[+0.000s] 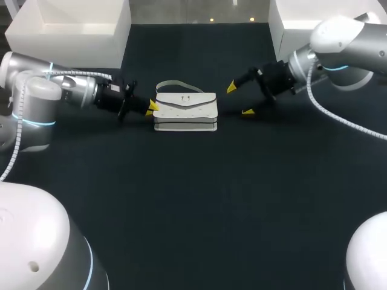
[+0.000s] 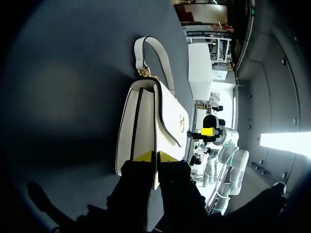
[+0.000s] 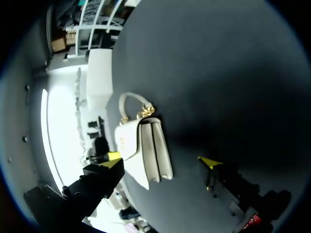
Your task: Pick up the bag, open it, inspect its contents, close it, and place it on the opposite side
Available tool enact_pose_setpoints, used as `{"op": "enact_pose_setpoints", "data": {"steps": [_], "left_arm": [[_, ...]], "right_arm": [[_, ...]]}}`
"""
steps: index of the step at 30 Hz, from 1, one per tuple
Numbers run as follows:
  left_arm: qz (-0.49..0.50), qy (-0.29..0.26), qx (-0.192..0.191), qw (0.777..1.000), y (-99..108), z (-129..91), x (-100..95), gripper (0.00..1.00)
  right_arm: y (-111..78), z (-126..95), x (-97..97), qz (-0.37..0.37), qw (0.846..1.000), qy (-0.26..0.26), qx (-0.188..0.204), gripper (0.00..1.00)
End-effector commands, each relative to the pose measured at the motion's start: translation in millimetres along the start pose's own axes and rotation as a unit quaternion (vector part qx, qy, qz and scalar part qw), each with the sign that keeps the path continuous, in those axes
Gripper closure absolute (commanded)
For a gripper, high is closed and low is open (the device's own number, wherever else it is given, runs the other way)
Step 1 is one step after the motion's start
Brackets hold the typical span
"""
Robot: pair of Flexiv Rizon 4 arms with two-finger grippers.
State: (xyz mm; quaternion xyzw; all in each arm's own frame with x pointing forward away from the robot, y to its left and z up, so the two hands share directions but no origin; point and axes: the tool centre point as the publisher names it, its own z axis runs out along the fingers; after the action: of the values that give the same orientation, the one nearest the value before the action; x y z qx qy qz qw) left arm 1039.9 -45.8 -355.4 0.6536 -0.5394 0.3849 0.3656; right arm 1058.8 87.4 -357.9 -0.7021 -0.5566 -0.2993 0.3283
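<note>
- The bag (image 1: 184,110) lay flat on the table (image 1: 193,205) with its flap (image 1: 192,100) facing up
- The left gripper (image 1: 151,107) was at the bag's left end; in the left wrist view its two yellow tips sat close together, pinching the edge of that end between them
- The right gripper (image 1: 240,99) stood off the bag's right end, near it but not touching, with its fingers spread wide
- In the right wrist view the bag lay ahead of the right gripper, in line with the gap between its fingers
- The strap (image 1: 172,84) arched out from the bag's far side toward its left end, joined to the bag by gold fittings (image 2: 143,73)
- The flap was shut, its pointed tip at a small clasp (image 2: 182,123), so whatever the bag held was hidden
- The left gripper's dark fingers covered the bag's nearest corner in the left wrist view, and how far the edge ran in between them could not be told
- In the head view the left tips stood out clearly against the bag's end
- Two white bins (image 1: 66,27) stood well beyond the bag's far side, one to its left and one to its right
- The left bin showed only white walls inside; the right bin was largely cut off behind the right arm
</note>
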Motion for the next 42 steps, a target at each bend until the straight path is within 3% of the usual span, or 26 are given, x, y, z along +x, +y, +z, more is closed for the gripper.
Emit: {"op": "enact_pose_setpoints", "data": {"steps": [1, 15, 22, 38, 42], "left_arm": [[0.0, 0.003, -0.008, 1.0, -6.1, -0.3, -4.9, 1.0], [0.017, -0.017, 0.0, 1.0, -12.3, -35.1, -7.5, 1.0], [0.023, -0.046, 0.013, 0.999, -21.0, -60.1, -14.7, 1.0], [0.023, -0.046, 0.013, 0.999, -21.0, -60.1, -14.7, 1.0], [0.043, -0.049, 0.018, 0.998, -31.1, -74.1, -16.7, 1.0]], "right_arm": [[-1.5, -8.9, 1.1, -0.006, 1.0, -0.014, -0.001, 0.0], [-6.8, -59.0, -14.1, -0.045, 0.989, -0.136, -0.027, 0.0], [-6.8, -59.0, -14.1, -0.045, 0.989, -0.136, -0.027, 0.0], [-6.8, -59.0, -14.1, -0.045, 0.989, -0.136, -0.027, 0.0], [-2.9, -71.6, -17.3, -0.059, 0.983, -0.173, -0.022, 0.0]]}}
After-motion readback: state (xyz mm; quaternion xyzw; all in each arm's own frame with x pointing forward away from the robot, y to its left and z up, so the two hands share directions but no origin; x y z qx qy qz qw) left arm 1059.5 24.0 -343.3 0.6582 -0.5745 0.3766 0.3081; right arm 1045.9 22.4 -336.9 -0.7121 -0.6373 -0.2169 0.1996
